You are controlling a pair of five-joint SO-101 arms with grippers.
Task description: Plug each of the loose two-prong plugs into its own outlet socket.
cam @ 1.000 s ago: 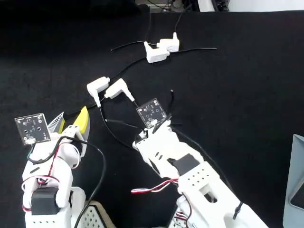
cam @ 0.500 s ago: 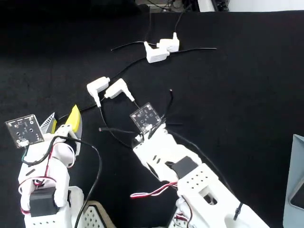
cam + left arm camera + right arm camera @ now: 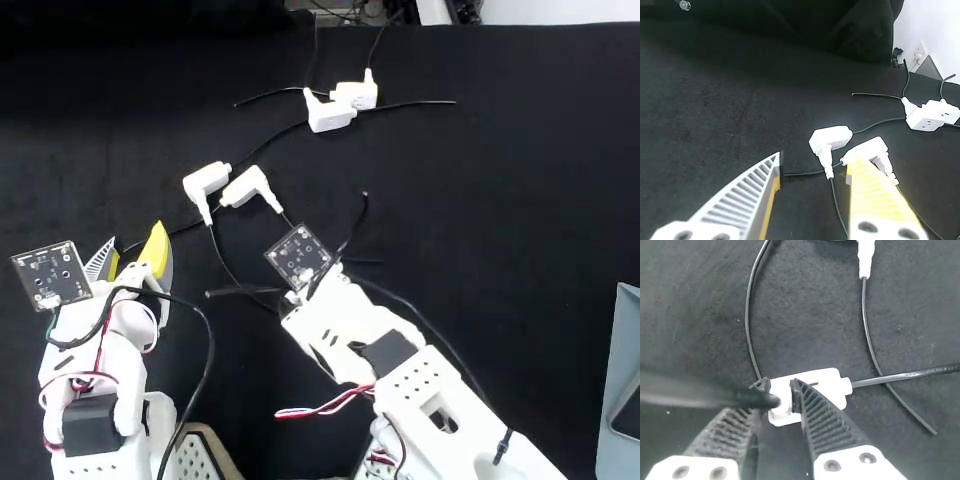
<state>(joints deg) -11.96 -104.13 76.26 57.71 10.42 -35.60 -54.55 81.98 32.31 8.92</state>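
Observation:
Two white outlet sockets with plugs (image 3: pixel 208 182) (image 3: pixel 245 187) in them lie side by side on the black cloth, cables trailing. They are also in the left wrist view (image 3: pixel 830 140) (image 3: pixel 867 150). Two white outlet sockets (image 3: pixel 330 115) (image 3: pixel 355 95) (image 3: pixel 930 112) lie at the back, also seen from the left wrist. My left gripper (image 3: pixel 128 255) (image 3: pixel 815 162) is open, short of the plugs, with nothing between its fingers. My right gripper (image 3: pixel 779 390) is shut on another white plug (image 3: pixel 825 387) with a black cable. In the high view the right wrist board (image 3: pixel 298 255) hides it.
Thin black cables (image 3: pixel 240 285) loop across the cloth between the arms and the plugs. A grey-blue bin edge (image 3: pixel 625 380) stands at the right border. The right arm's body (image 3: pixel 400 370) lies across the near centre.
The right arm has hardly moved. The left arm shifted left, then held still with its gripper open.

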